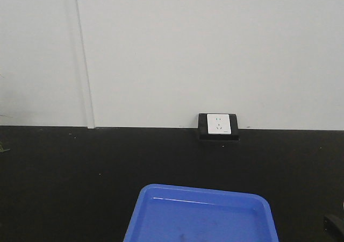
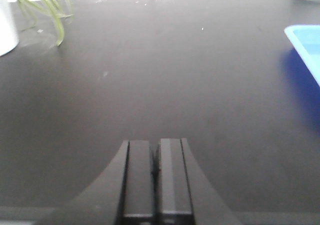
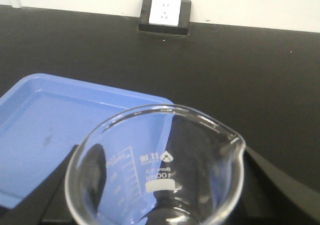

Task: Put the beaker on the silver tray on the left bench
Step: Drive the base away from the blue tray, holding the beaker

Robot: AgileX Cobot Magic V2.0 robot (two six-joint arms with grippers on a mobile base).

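Pinching the beaker, the right hand hangs over the black desk, with the blue tray at nine o'clock. The left hand is pressed together.

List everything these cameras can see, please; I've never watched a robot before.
beaker: one, clear glass, 100 ml marking, in the air in the right gripper
plastic tray: one, blue, on the benchtop
benchtop: one, black, against the wall
wall socket: one, white in a black frame, at the benchtop's back edge
plant: one, green leaves, far left
pot: one, white, beside the leaves
left gripper: one, black, jaws shut, empty
right gripper: one, black, jaws either side of the beaker, apparently holding it
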